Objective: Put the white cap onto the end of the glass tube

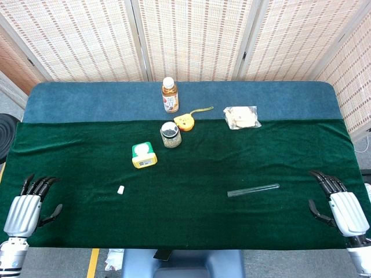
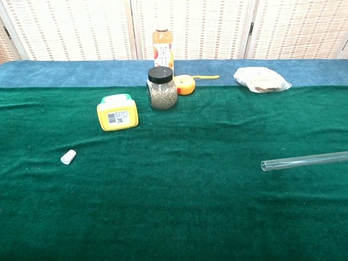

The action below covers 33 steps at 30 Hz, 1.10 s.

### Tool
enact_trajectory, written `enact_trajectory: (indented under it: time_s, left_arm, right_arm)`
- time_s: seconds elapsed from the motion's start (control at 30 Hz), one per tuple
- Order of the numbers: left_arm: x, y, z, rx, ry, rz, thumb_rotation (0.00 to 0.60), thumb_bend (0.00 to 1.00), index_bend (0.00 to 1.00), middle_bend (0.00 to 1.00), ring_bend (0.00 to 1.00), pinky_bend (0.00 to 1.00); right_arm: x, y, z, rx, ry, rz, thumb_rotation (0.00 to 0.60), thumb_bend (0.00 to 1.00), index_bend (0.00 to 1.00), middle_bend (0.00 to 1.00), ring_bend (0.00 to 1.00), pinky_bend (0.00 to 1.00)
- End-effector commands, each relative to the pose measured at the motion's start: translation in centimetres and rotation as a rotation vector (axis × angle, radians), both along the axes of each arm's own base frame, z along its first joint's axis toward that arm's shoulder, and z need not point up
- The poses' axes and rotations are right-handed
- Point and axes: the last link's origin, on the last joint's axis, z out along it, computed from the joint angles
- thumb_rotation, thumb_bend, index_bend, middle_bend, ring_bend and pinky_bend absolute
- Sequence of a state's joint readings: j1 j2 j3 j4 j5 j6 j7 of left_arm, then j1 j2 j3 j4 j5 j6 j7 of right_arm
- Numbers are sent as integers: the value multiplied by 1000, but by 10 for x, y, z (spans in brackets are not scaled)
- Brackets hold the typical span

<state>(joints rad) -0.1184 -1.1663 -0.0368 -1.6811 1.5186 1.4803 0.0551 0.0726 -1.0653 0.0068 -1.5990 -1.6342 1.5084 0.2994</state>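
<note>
Held above the near corners of the green cloth point(image 1: 191, 214), both hands are empty. The left hand point(image 1: 26, 205) is held with its fingers apart and extended, thumb out to the side, touching nothing; the right hand point(image 1: 342, 205) matches it, fingers spread and holding nothing. Only the head view shows them.

Inward and slightly ahead of the left hand lies the white cap point(image 1: 120, 189), small and on its side, well apart from the fingers. Inward of the right hand, a little ahead of it, lies the glass tube point(image 1: 253, 190), flat on the cloth, with its open end point(image 2: 265, 165) pointing towards the cap. Cap and tube are well apart.

The likely trouble is in the pick-ups. The cap is tiny against those fingers and could be nudged away or tipped out of a pinch. The tube is round, smooth and clear, so I judge it may roll off when fingers press beside it, or slip once lifted. Seating the cap calls for both pieces lined up; a skewed approach would push the cap aside.

Farther ahead of the hands stand a yellow box point(image 1: 144, 155), a dark-lidded jar point(image 1: 170, 135), a drink bottle point(image 1: 170, 95), an orange tape measure point(image 1: 185, 120) and a plastic bag point(image 1: 242, 117).
</note>
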Motion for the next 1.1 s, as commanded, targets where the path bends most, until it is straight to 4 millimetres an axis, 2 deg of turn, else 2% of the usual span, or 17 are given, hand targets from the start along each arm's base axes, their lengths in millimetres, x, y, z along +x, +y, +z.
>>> enact_trajectory:
  time_s: [0.03, 0.5, 0.63, 0.67, 0.73, 0.83, 1.0, 1.1]
  left_arm:
    - [-1, 0, 0, 0, -2, 2, 600, 377, 228, 240, 187, 0]
    - [-2, 1, -2, -6, -2, -21, 600, 377, 230, 240, 201, 0]
    - [-1, 2, -4, -15, 2, -38, 600, 378, 257, 278, 234, 13]
    - [-1, 3, -4, -19, 4, -46, 600, 379, 263, 294, 248, 35]
    - [-1, 5, -5, -22, 6, -64, 600, 382, 283, 360, 307, 148]
    - [0, 10, -8, -37, 13, -95, 600, 403, 338, 514, 442, 320]
    - [-1, 17, -21, -124, 22, -112, 600, 536, 388, 790, 717, 599]
    - [1, 22, -28, -191, 43, -122, 600, 565, 382, 903, 821, 709]
  right_arm:
    - [1, -1, 0, 0, 0, 2, 600, 547, 112, 166, 165, 147]
    - [2, 5, 0, -1, -1, 4, 600, 546, 112, 166, 166, 147]
    - [2, 5, 0, 1, 0, 3, 600, 546, 112, 166, 167, 147]
    - [2, 5, 0, 1, 1, 4, 600, 547, 112, 166, 167, 147]
    - [3, 4, -1, 3, 2, 9, 600, 546, 112, 166, 169, 147]
    - [4, 3, -1, 7, 6, 12, 600, 546, 112, 170, 179, 150]
    - [4, 1, -3, 13, 7, 9, 600, 547, 112, 184, 199, 155]
    - [3, 1, -2, 16, 12, 3, 600, 546, 112, 189, 211, 172]
